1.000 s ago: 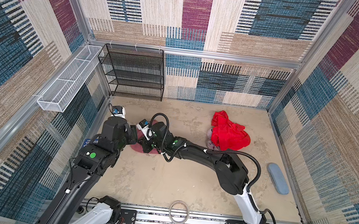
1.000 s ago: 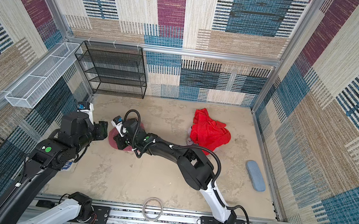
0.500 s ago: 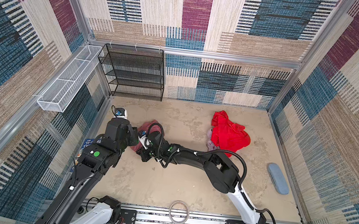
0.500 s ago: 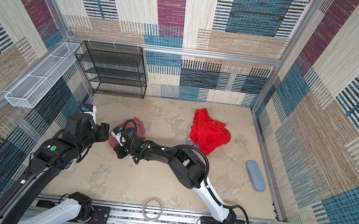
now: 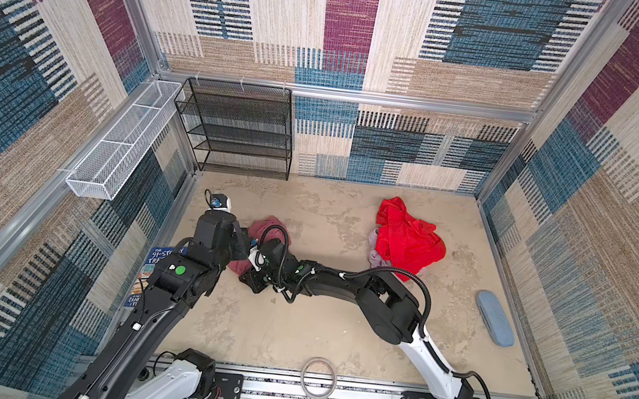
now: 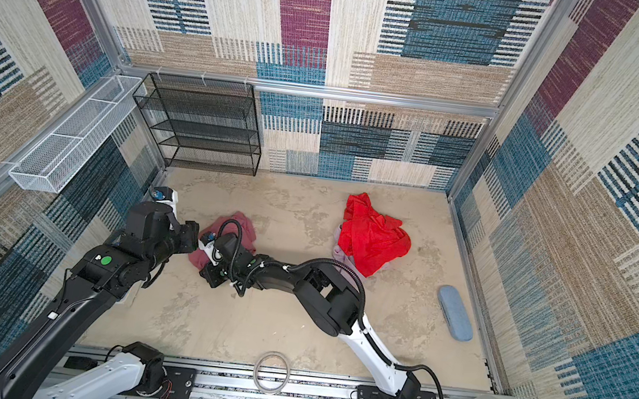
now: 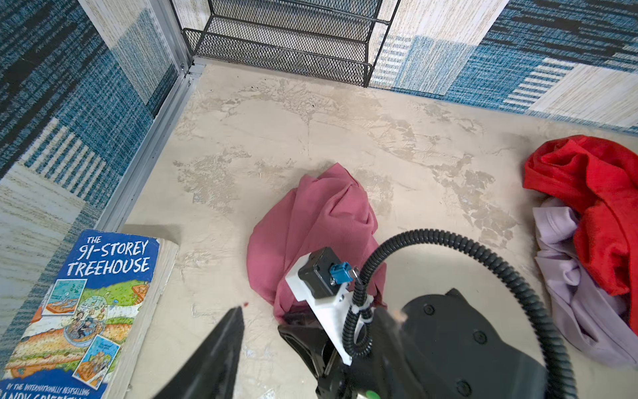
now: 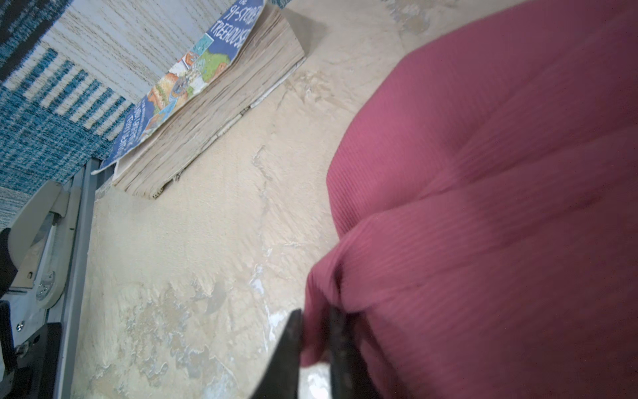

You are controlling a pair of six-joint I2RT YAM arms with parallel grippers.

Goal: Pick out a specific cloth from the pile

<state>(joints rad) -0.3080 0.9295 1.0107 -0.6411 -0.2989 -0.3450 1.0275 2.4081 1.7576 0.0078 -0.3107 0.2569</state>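
Note:
The cloth, a dusty pink ribbed piece, lies crumpled on the floor at the left, apart from the pile. In the left wrist view the cloth spreads just beyond the right arm's wrist. The pile, bright red over pale lilac, sits at the back right. My right gripper reaches across the middle to the cloth's near edge. Its jaws stand slightly apart, with a fold of the cloth lying between them. My left gripper is open beside the cloth and holds nothing.
A paperback book lies by the left wall. A black wire shelf stands at the back left, with a white wire basket on the left wall. A blue-grey oblong case lies at the right. A tape ring rests on the front edge.
The right gripper has drawn back toward the front of the pink cloth and its jaws have parted from shut. More of the cloth now shows on the floor behind it. The left arm has shifted slightly.

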